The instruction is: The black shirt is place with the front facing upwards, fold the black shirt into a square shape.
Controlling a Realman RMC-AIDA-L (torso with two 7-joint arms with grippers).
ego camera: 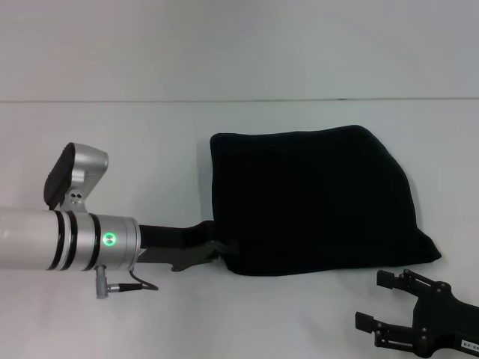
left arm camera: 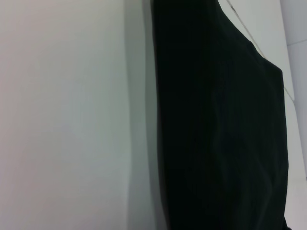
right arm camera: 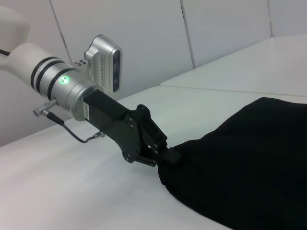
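White and bare, the bench point(ego camera: 150, 134) runs back to a pale panelled wall. At its near side the left hand point(right arm camera: 165, 152) lies low over the surface with its fingers pinched shut on the near left corner of the black shirt point(ego camera: 314, 198); the right wrist view shows the fingertips biting into the cloth's edge where it bunches slightly. From that hand the shirt spreads away and across, already folded into a compact, roughly four-sided pad with a straight edge on the hand's side, a rounded far corner and a pointed corner sticking out on the opposite near side. No lettering or label shows; only plain matte black with soft creases. The cloth looks light, limp and several layers thick, so it will likely drape and slide unless gripped through all layers at a corner or folded edge, as here. Just in front of the shirt's pointed corner, the right hand point(ego camera: 393, 303) rests at the bench's near edge with its fingers spread and holding nothing.
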